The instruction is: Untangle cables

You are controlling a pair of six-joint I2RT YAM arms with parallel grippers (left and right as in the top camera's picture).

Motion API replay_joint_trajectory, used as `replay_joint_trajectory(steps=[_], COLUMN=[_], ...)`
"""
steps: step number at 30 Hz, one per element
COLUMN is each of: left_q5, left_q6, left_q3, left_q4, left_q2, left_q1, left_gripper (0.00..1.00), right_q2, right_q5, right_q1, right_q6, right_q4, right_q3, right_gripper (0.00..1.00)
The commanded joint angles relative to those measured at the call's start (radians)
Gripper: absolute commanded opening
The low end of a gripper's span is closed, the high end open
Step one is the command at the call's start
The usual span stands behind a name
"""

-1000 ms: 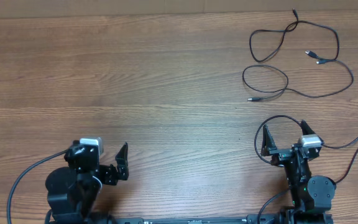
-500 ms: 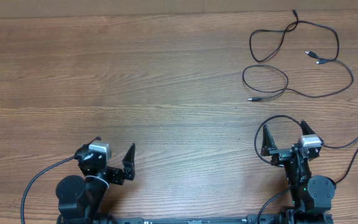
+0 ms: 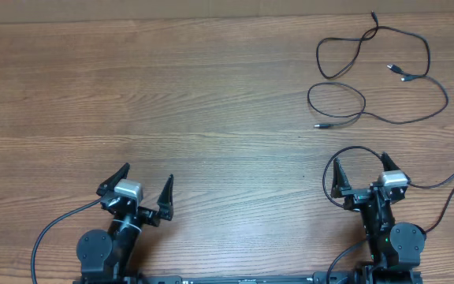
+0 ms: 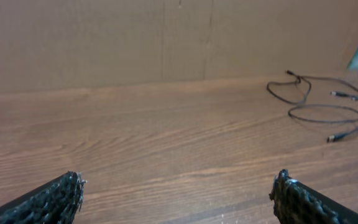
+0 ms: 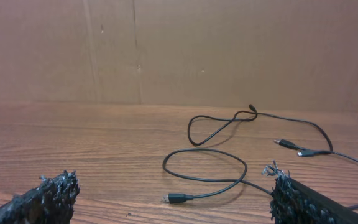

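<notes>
Thin black cables (image 3: 373, 75) lie in loose loops at the far right of the wooden table, with small plug ends near the middle right (image 3: 398, 72) and at the lower left (image 3: 318, 125). They also show in the left wrist view (image 4: 319, 102) and in the right wrist view (image 5: 229, 155). My left gripper (image 3: 146, 183) is open and empty at the near left, far from the cables. My right gripper (image 3: 361, 168) is open and empty at the near right, just short of the closest loop.
The wooden table (image 3: 172, 95) fills the view. A brown cardboard wall (image 5: 179, 50) stands behind its far edge. Thicker black arm wires (image 3: 448, 185) run off the right arm base and another off the left base (image 3: 50, 229).
My left arm has swung round so its gripper now faces the far edge, and the jaws stand wide open. The right arm and the cables have not moved.
</notes>
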Motion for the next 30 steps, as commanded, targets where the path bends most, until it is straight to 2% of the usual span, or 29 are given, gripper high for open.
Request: replay_joint_trajectory(steps=[1, 9, 14, 19, 25, 30], left_q5=[0.010, -0.027, -0.074, -0.184, -0.315, -0.496], left_q6=[-0.042, -0.041, -0.040, -0.041, -0.043, -0.109], left_q3=[-0.042, -0.116, -0.117, -0.117, -0.117, -0.117], left_q4=[0.049, 0.167, 0.165, 0.165, 0.257, 0.165], left_q2=[-0.013, -0.013, -0.013, -0.013, -0.013, -0.013], left_q1=[-0.017, -0.056, -0.051, -0.052, -0.052, -0.052], left_gripper=[1.00, 0.99, 0.99, 1.00, 0.99, 1.00], right_q2=[-0.010, -0.010, -0.010, -0.010, -0.010, -0.010], right_q5=[0.005, 0.005, 0.005, 0.005, 0.005, 0.005], right_q1=[-0.005, -0.005, -0.005, -0.005, -0.005, -0.005], right_q6=[-0.002, -0.002, -0.002, -0.002, -0.002, -0.002], right_q4=[0.005, 0.005, 0.005, 0.005, 0.005, 0.005], right_q3=[-0.010, -0.010, -0.010, -0.010, -0.010, -0.010], right_gripper=[1.00, 1.00, 1.00, 1.00, 1.00, 1.00])
